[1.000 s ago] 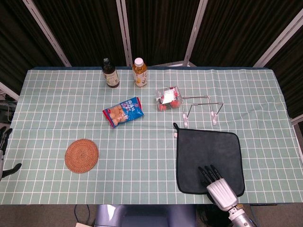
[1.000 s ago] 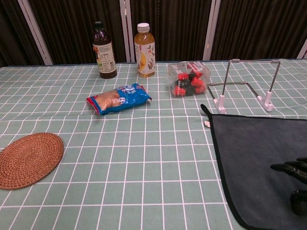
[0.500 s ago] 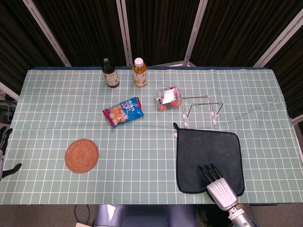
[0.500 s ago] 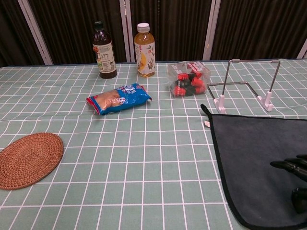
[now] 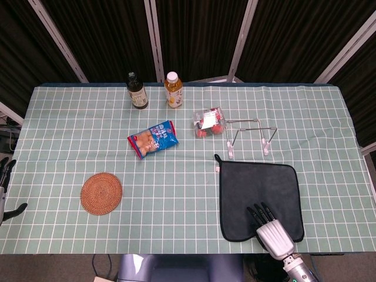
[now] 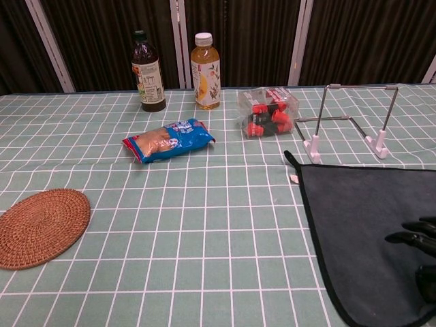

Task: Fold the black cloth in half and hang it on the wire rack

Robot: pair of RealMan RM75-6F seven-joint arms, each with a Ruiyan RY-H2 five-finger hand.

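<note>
The black cloth (image 5: 258,185) lies flat and unfolded on the checked tablecloth at the near right, also seen in the chest view (image 6: 361,218). My right hand (image 5: 269,226) rests over the cloth's near edge, fingers stretched forward and spread, gripping nothing; the chest view shows only its dark fingertips (image 6: 412,238). The wire rack (image 5: 249,134) stands upright just beyond the cloth's far edge, bare (image 6: 351,119). My left hand (image 5: 4,188) hangs off the table's left edge, fingers apart, holding nothing.
A woven coaster (image 5: 101,193) sits near left. A blue snack bag (image 5: 153,138) lies mid-table and a clear bag of red items (image 5: 209,122) sits left of the rack. A dark bottle (image 5: 137,91) and a tea bottle (image 5: 173,89) stand at the back.
My right hand is still over the near edge of the cloth. The cloth's near edge shifted a little. The left hand is unmoved.
</note>
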